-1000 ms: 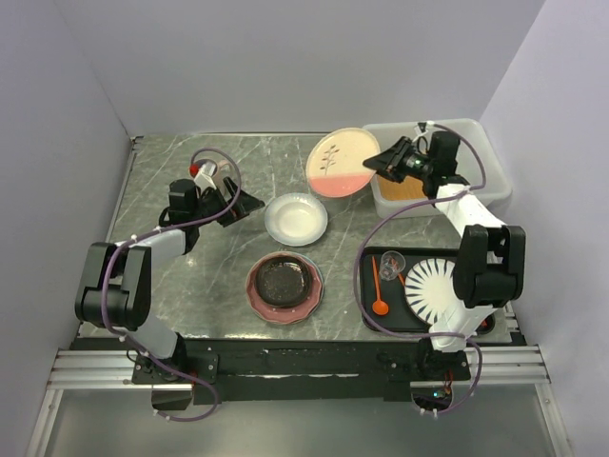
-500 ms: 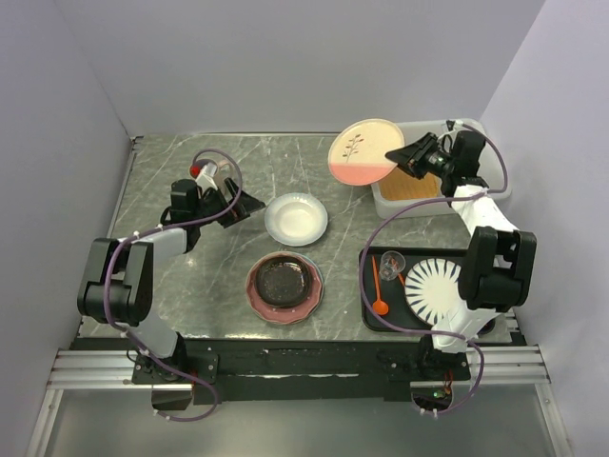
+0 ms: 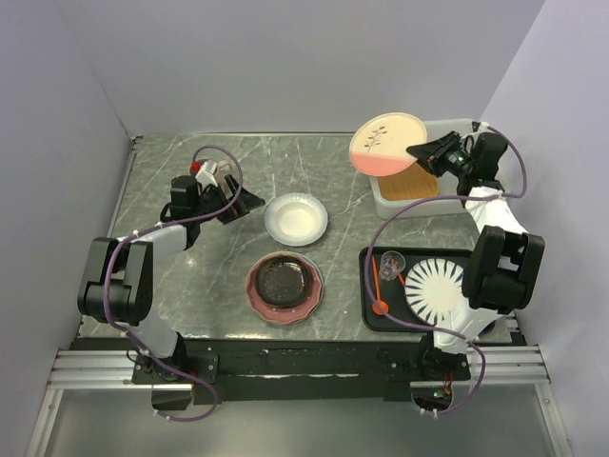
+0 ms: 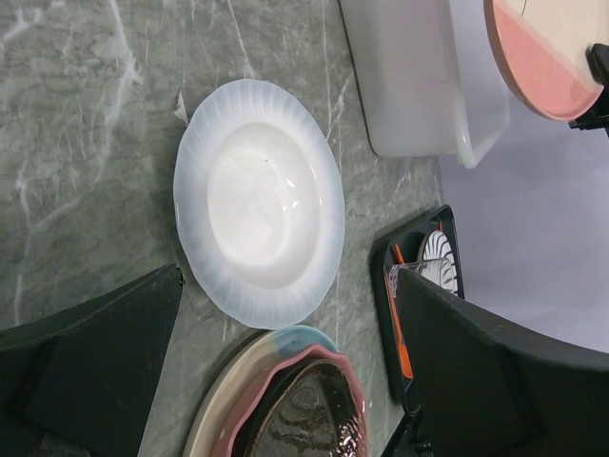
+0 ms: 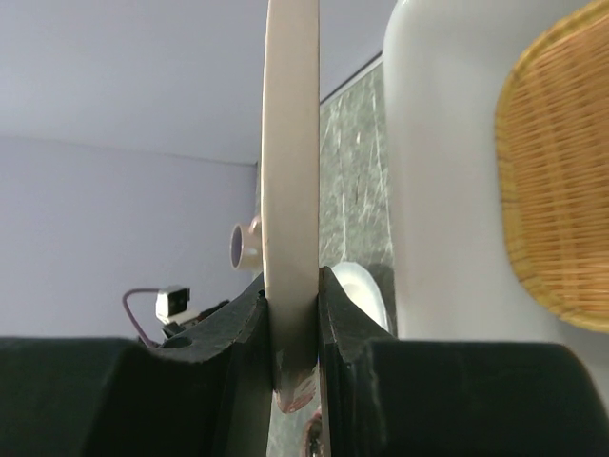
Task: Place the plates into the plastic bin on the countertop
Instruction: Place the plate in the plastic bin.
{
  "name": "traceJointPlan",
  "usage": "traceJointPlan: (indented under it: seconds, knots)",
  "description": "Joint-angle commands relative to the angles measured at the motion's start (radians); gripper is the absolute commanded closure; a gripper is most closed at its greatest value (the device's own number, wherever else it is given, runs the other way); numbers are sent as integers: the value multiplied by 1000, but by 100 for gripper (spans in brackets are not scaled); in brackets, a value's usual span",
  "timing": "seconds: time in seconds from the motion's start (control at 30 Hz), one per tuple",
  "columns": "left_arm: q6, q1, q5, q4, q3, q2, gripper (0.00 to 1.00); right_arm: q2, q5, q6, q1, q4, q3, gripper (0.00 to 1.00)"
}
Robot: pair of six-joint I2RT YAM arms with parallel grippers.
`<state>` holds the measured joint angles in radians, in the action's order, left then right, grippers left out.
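Note:
My right gripper is shut on the rim of the pink-and-cream floral plate and holds it tilted in the air over the left end of the plastic bin. The right wrist view shows the plate edge-on between my fingers, beside the bin. An orange rounded-square plate lies in the bin. On the countertop sit a plain white plate and a black speckled plate stacked on a pink one. My left gripper is open and empty, left of the white plate.
A black tray at the front right holds a white plate with black stripes, an orange spoon and a clear glass. Grey walls close in the left, back and right sides.
My right gripper has carried the floral plate up and to the right, from beside the bin's left end to above it. The left arm has not moved.

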<state>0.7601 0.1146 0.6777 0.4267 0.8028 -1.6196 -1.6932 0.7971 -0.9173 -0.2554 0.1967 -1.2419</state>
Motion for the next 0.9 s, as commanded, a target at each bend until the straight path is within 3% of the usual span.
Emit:
traceJointPlan:
  seconds: [0.0,0.87]
  knots:
    - [-25,2,-4,17,30,1,1,20,25,-48,-51,168,-47,100]
    - [-24,2,-6,20,12,-2,1,-95,14,-100,-145,254,-14,100]
